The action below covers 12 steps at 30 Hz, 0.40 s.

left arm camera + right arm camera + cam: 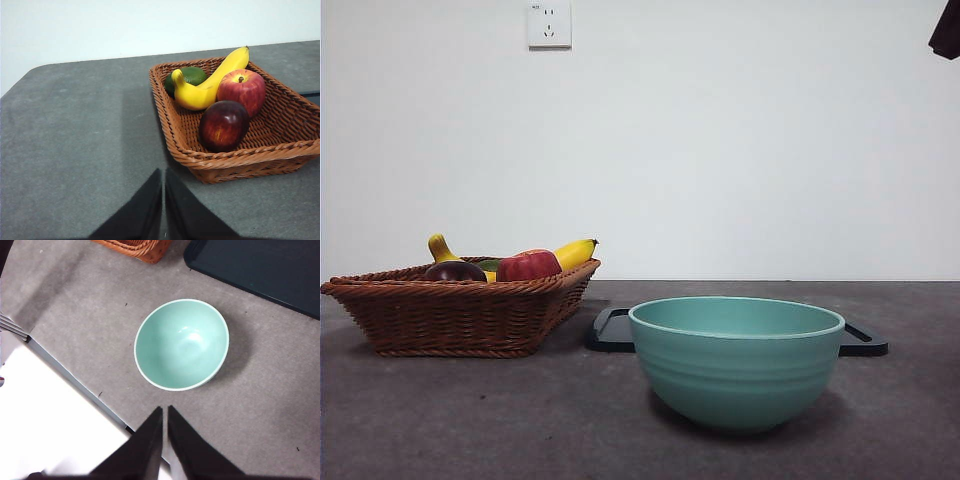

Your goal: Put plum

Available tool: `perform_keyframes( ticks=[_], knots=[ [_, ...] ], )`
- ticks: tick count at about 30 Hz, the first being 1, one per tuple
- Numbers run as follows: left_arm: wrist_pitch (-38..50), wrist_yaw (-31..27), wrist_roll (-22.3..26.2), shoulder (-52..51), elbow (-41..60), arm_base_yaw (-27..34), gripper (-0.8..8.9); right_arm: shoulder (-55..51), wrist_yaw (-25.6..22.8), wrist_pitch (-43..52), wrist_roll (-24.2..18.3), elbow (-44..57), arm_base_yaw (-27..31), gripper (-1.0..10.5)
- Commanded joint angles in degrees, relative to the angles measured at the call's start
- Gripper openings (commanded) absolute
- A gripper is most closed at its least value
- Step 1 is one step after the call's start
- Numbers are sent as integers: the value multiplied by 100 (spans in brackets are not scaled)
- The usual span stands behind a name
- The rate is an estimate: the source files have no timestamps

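Wicker basket [240,155] open from above; inside, apple [242,90] and banana [207,82] crowd plum's [223,125] far side, near side free.

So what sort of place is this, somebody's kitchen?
Probably a test bench, not a kitchen: a bare grey table against a blank white wall with one socket, holding only a wicker basket of fruit, a teal bowl and a dark tray.

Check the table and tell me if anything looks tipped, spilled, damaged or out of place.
Nothing stands out. The plum, apple, banana and a green fruit all lie inside the wicker basket. The teal bowl stands upright and empty on the table, in front of a dark tray.
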State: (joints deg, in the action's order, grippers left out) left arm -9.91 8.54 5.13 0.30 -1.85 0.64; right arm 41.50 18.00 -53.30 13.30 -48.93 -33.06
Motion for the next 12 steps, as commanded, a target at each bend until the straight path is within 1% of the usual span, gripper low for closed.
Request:
perform_keyframes(
  ticks=[1,9,12],
  knots=[
    [-50,-13,-24,-13,118,15,8,33,-2,61,-44,-81,-50,5],
    [-48,-13,-24,-13,118,15,8,26,-2,59,-46,-81,-50,5],
    [-48,-13,-24,-13,118,15,9,-68,-153,103,-461,-81,44,5]
  ],
)
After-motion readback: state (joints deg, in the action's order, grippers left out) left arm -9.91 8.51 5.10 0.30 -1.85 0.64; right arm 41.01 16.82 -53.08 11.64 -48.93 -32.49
